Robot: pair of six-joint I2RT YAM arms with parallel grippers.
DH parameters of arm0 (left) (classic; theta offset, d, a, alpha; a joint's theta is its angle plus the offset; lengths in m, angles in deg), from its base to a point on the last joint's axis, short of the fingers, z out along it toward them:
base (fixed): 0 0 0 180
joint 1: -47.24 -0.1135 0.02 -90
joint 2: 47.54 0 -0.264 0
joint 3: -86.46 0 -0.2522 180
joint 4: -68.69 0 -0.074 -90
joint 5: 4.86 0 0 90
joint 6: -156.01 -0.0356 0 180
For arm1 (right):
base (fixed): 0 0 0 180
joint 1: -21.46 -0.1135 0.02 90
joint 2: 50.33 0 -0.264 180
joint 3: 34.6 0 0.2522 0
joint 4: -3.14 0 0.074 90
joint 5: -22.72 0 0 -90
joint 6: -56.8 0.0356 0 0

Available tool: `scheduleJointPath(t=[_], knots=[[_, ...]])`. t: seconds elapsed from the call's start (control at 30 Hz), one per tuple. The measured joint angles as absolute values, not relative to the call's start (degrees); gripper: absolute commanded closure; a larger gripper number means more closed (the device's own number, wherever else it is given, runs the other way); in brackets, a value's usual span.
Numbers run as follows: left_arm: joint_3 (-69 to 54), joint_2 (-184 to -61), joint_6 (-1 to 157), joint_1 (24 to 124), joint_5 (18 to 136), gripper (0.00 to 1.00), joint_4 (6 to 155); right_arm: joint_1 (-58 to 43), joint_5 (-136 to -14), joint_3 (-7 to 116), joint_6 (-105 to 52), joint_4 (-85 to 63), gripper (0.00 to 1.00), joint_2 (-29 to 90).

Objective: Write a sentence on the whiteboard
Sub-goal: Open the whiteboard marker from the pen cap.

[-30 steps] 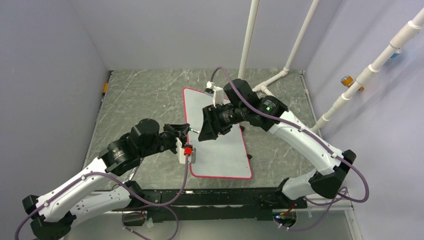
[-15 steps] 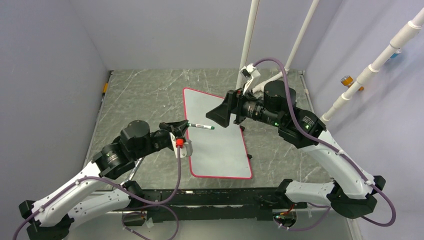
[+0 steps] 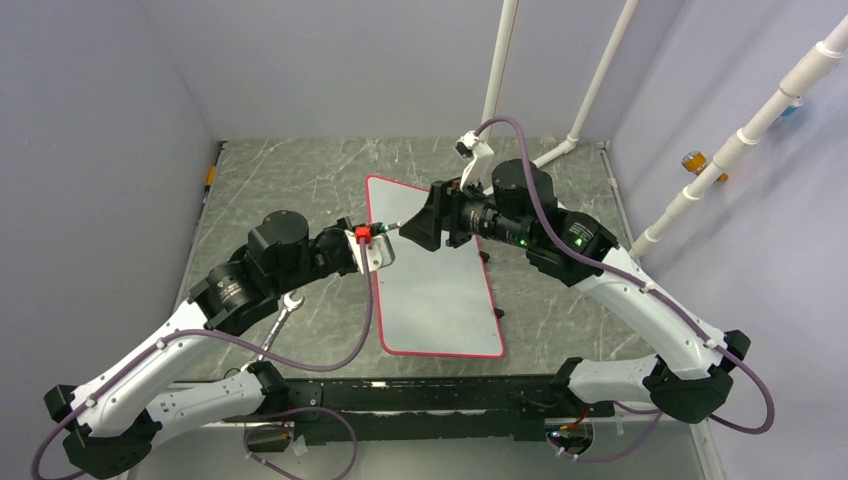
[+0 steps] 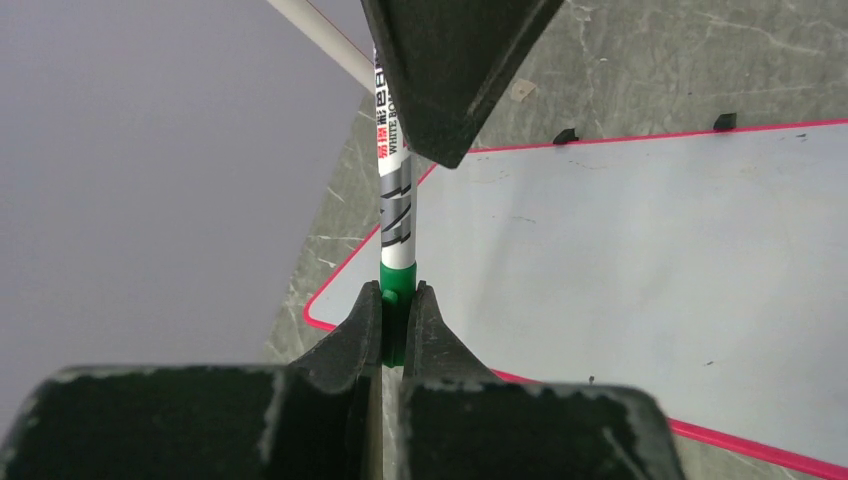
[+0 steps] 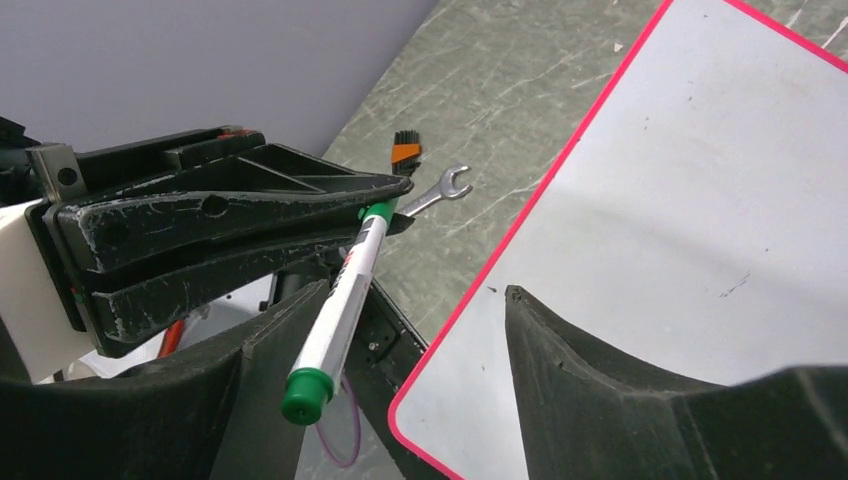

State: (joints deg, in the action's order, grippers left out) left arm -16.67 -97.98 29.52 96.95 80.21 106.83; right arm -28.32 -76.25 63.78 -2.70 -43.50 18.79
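- The left gripper [image 4: 398, 295] is clamped on one green end of the marker [image 5: 345, 290] and holds it in the air over the left rim of the whiteboard [image 3: 440, 290].
- The right gripper [image 5: 415, 290] has its jaws wide apart. The marker's barrel lies close against its left finger, with the free green end poking out below.
- The whiteboard lies flat on the tabletop [image 3: 290, 190], between the two arms and angled toward the near right. Its face shows only faint specks and no lettering, so the writing has not begun.
- The step in hand looks like the right gripper taking the barrel, either to pull it out of its cap or to receive the marker. Which green end is the cap I cannot tell.
- To do it well, centre the barrel between the jaws before closing, so both fingers meet it squarely instead of knocking it sideways.
- Grip the white printed section, well clear of the left fingertips.
- Any pull should run straight along the marker's axis, as a skewed tug could twist it loose.
- A wrench [image 5: 440, 190] and a small brush [image 5: 404, 150] lie on the tabletop beyond the board's left rim, well apart from the exchange.
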Motion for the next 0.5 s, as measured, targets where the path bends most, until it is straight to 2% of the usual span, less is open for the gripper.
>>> scheduleJointPath(t=[0.2,0.37,0.5], knots=[[-15.1,-98.9,31.3,95.6,77.8,1.0,109.5,-28.7,-74.7,66.4,-3.6,-44.1,0.44,20.8],[-15.1,-98.9,31.1,95.6,77.2,1.0,110.7,-28.7,-74.7,70.1,-4.5,-45.5,0.56,23.9],[-15.3,-98.9,30.8,95.6,77.2,1.0,111.0,-28.7,-75.8,71.2,-4.7,-46.5,0.58,25.6]])
